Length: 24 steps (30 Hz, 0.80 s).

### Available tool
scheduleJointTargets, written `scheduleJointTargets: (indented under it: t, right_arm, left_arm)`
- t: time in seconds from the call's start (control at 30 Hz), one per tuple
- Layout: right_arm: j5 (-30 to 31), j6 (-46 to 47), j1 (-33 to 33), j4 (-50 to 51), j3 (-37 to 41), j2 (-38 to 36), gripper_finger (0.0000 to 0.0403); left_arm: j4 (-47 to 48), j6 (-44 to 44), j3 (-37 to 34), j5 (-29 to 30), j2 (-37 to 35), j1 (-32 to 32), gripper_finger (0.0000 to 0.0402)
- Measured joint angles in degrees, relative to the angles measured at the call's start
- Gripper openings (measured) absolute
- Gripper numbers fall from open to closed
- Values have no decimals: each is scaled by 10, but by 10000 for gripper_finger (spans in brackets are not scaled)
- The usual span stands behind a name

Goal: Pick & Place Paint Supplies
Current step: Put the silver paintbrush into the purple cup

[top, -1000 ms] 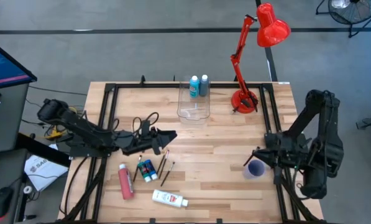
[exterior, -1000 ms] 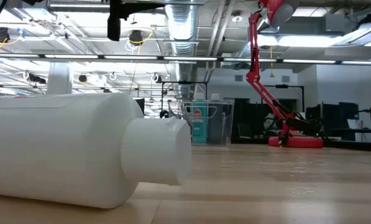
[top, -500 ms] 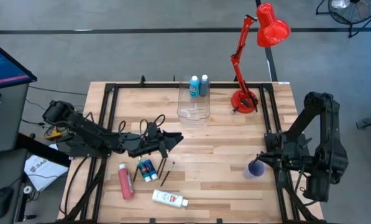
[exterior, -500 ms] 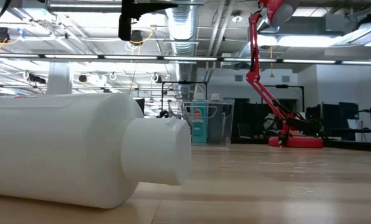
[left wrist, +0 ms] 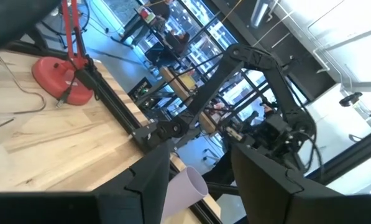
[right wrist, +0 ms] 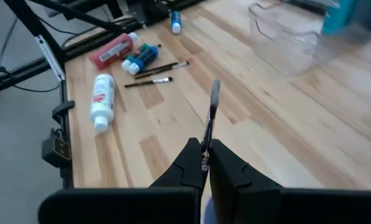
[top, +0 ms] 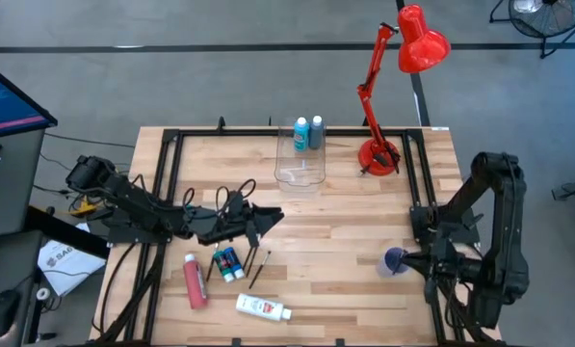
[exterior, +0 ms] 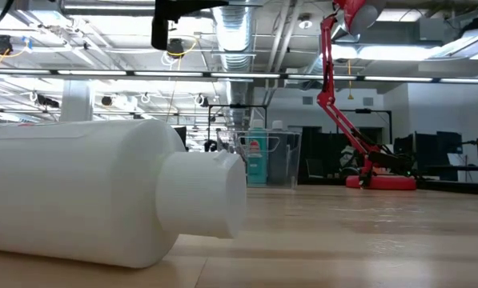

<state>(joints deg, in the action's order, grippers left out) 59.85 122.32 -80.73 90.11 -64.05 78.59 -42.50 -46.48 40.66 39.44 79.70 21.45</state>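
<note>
"Where's your right gripper (right wrist: pixel 205 154)?"
"Near the table's (top: pixel 345 222) right edge, over the purple cup (top: pixel 395 261), clenched on a paintbrush (right wrist: pixel 214 106)."
"And the left gripper (top: pixel 264 220)?"
"Toward the left edge, beside the loose brushes (top: pixel 258 260). I can't tell its grip."

A robotics lab or open industrial workspace is showing here. Exposed silver ducting (exterior: pixel 237 36) and strip lights are running across the bare ceiling above a butcher-block table (top: pixel 345 241) framed in black rails. Beyond the left gripper (left wrist: pixel 201 180), glass partitions and desks are filling the room behind. A red desk lamp (top: pixel 395 87) is standing far from that claw, over grey concrete floor.
</note>
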Motion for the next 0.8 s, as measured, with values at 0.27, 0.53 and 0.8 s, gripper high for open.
scheduleJointTargets:
  t: [0.27, 0.53, 0.8]
  right_arm:
    - [-17, 16, 0, -1, 15, 3, 1]
    - [-15, 32, -9, -1, 15, -1, 1]
    - [-6, -50, -3, -1, -15, -19, 1]
  left_arm:
    - [0, 1, 0, 4, 0, 14, 167]
    - [0, 1, 0, 11, 0, 17, 167]
    - [0, -2, 0, 11, 0, 21, 167]
